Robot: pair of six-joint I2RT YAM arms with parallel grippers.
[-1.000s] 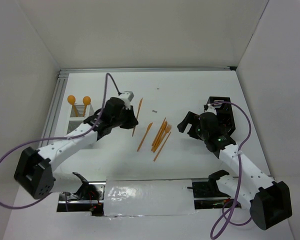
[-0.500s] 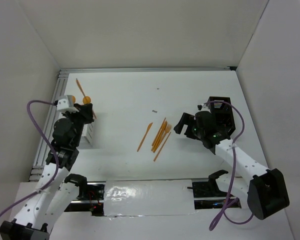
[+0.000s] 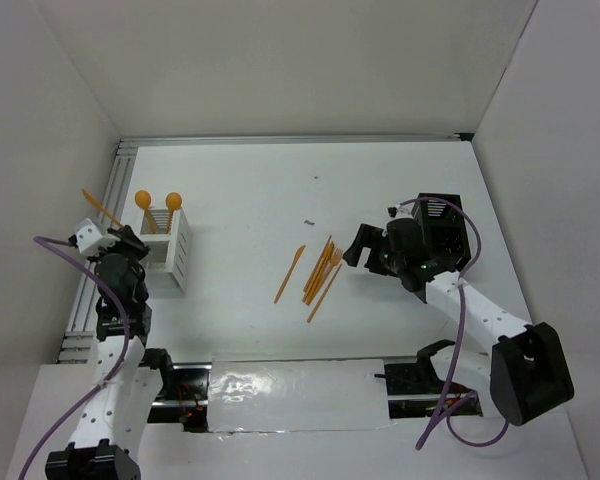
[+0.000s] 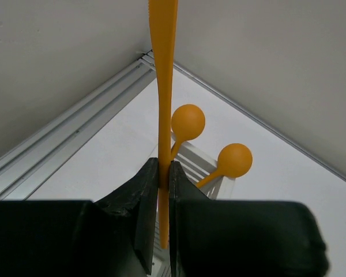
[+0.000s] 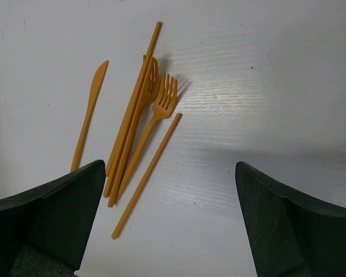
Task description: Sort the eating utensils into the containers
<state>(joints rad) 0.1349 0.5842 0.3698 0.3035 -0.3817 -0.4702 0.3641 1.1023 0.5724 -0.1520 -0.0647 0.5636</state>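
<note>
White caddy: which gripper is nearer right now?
Left. The left gripper, gripping an orange utensil, is just beside the white caddy; the right gripper hangs open far off, by the loose forks.

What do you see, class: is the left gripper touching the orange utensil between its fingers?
Touching. The left wrist view shows the left gripper with both fingers pressed flat against the orange utensil, no gap visible.
</note>
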